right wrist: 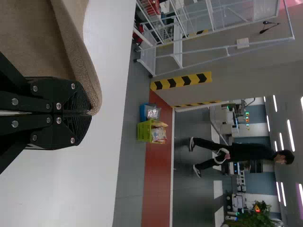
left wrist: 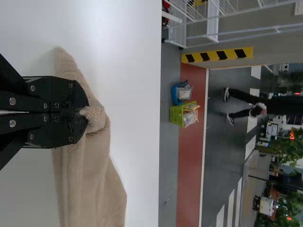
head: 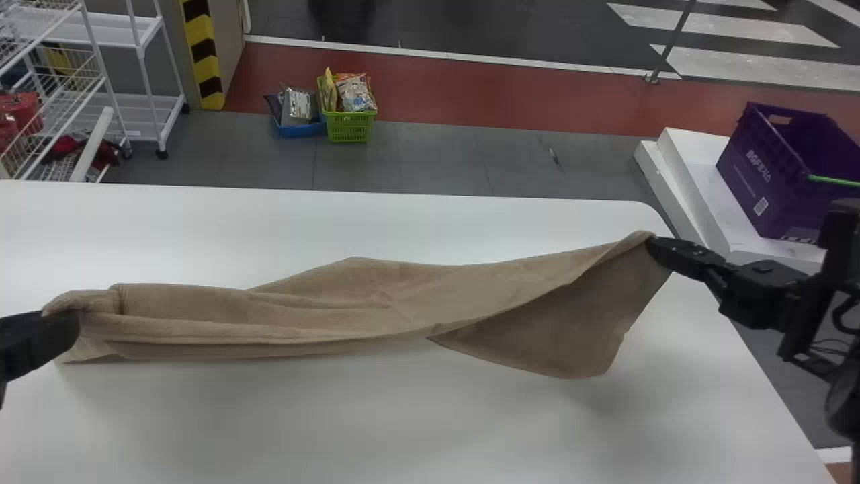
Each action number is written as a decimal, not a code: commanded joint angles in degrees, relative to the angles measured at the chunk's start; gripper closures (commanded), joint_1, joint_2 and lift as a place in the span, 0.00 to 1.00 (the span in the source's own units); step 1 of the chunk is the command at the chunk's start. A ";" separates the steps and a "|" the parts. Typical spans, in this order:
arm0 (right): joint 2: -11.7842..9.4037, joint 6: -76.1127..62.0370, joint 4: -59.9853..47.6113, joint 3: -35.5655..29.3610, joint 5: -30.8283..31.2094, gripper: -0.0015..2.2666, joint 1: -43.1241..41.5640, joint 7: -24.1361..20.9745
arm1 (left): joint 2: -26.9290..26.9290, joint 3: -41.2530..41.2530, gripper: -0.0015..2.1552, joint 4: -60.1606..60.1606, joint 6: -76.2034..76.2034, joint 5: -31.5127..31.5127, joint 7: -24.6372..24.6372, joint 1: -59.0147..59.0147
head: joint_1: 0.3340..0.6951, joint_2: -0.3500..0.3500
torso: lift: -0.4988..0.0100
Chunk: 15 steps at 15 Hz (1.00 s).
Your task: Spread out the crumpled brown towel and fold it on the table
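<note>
Room: grey floor [head: 403,165], one red floor strip [head: 470,91] crossing it beyond both tools. Surface: one white table [head: 403,430], beneath the left gripper [head: 66,321] and the right gripper [head: 656,247].

White wire shelving [head: 101,81]: beyond the left gripper, number of units unclear. White platform [head: 699,181]: one, beyond the right gripper, bearing one purple crate [head: 759,175].

Brown towel [head: 403,296]: one, stretched between the two grippers over the table, its middle in long folds, a darker flap hanging just beside the right gripper.

Grippers: two. The left is clenched on the towel's bunched left end; the right pinches its far right corner.

Baskets: two, side by side on the floor, beyond the table and between the grippers: one green basket [head: 348,126], one blue basket [head: 299,129].

By view: left wrist, a knob of cloth at the fingertips; right wrist, a thick curved hem and ceiling lights [right wrist: 289,135]; head, the crate.
</note>
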 commanded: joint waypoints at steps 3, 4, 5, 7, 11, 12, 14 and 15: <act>-0.55 4.49 -9.24 -0.63 1.98 0.74 -0.95 0.11 | -0.17 2.14 0.56 -2.79 4.90 2.39 -0.31 -7.64 | 1.00 0.22 | 0.73; -0.64 6.42 -11.09 -1.24 1.81 0.74 -1.74 0.19 | -0.17 2.14 0.56 -3.32 4.90 2.39 -0.31 -9.13 | 1.00 0.22 | 0.73; -1.25 8.71 -12.94 -1.68 1.37 0.74 -2.44 0.37 | -0.17 2.14 0.56 -3.93 4.90 2.39 -0.31 -10.01 | 1.00 0.21 | 0.73; -2.31 12.22 -16.80 -2.65 0.93 0.74 -2.35 0.90 | -0.17 1.88 0.56 -5.43 4.90 2.56 -0.31 -10.89 | 0.90 0.20 | 0.73; -2.75 12.40 -19.79 -6.25 -0.39 0.74 -3.23 1.16 | -0.44 1.88 0.56 -6.39 4.90 3.18 -0.31 -11.33 | 0.77 0.18 | 0.73; -3.19 12.22 -18.74 -6.34 -0.21 0.74 -3.67 1.16 | -0.44 1.96 0.56 -6.13 4.90 3.18 -0.31 -11.59 | 0.74 0.16 | 0.73; -4.07 11.87 -16.01 -5.37 0.05 0.74 -3.94 0.02 | -0.35 1.79 0.56 -3.76 4.90 2.92 0.04 -13.88 | 0.70 0.14 | 0.73; -3.98 11.17 -14.25 -3.97 1.19 0.74 -4.73 -0.95 | -0.44 1.44 0.56 -2.18 4.90 2.56 0.22 -15.72 | 0.69 0.13 | 0.73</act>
